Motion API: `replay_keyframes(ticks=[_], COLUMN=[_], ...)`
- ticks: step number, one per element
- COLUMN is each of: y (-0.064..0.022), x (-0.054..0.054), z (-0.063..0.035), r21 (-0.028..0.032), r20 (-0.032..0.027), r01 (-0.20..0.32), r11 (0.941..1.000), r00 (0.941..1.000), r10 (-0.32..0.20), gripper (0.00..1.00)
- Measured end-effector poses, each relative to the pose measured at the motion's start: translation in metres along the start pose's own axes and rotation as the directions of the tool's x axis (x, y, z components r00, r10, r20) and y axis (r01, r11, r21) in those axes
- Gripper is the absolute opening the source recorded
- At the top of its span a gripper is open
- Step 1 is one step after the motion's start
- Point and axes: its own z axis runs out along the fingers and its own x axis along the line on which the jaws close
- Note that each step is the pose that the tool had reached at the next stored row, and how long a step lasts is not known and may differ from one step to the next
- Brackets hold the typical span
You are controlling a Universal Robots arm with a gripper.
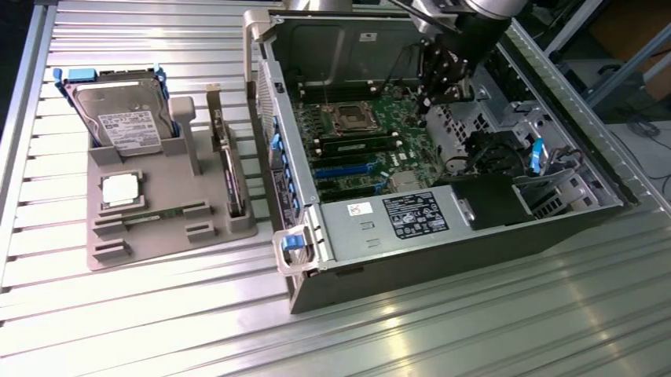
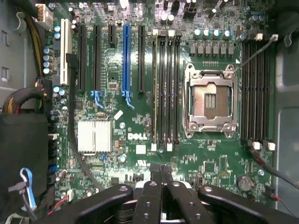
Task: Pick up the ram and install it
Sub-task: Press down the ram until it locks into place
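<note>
The grey-and-black jointed robot arm (image 1: 485, 16) reaches down from the upper edge of the exterior view, its wrist pointing steeply downward. At its end hangs the black metal two-fingered tool (image 1: 438, 82) — in the wrist view its dark fingers (image 2: 156, 184) press together, no gap between the tips.

The work surface was a ribbed aluminium table (image 1: 441, 330), brightly reflecting overhead light toward the near edge. Aluminium frame struts (image 1: 618, 67) and loose cables (image 1: 652, 177) stood beyond the exterior view's right.
</note>
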Motion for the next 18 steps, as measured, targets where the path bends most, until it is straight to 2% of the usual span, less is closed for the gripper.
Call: replay_keyframes(ticks=[2, 4, 10, 18], y=[0.0058, 0.0062, 0.0105, 0.0148], x=[0.0, 0.0, 0.001, 0.001], z=[0.007, 0.014, 0.0258, 0.0523], r21=[-0.0005, -0.0027, -0.0035, -0.0036], r20=[0.0, 0.0001, 0.0001, 0.0001], r01=[0.0, 0.0, 0.0, 0.0], r11=[1.0, 1.0, 1.0, 1.0], r00=[1.0, 1.0, 1.0, 1.0], r10=[0.0, 0.0, 0.0, 0.0], gripper=[0.11, 0.11, 0.11, 0.11])
